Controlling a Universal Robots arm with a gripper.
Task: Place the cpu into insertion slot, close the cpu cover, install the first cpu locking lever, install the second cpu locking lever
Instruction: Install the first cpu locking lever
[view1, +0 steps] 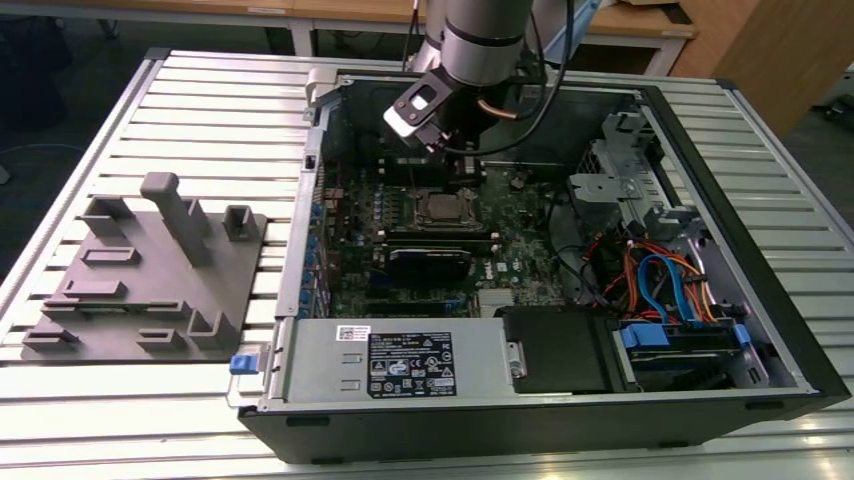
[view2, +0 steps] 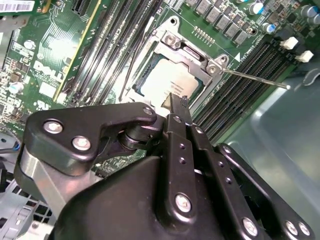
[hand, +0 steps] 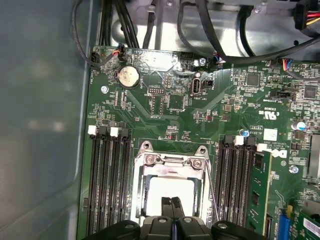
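The gripper (hand: 171, 205), pinched narrow and empty, hangs over the cpu (hand: 170, 189), which is framed by the lowered cpu cover (hand: 170, 168). In the exterior view, the arm (view1: 474, 40) is at its twelve o'clock.

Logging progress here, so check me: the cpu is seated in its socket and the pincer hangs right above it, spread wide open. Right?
Not quite. The pincer is shut, fingertips pressed together, as the first wrist view shows. The rest holds: the cpu sits in its socket with the pincer right above it.
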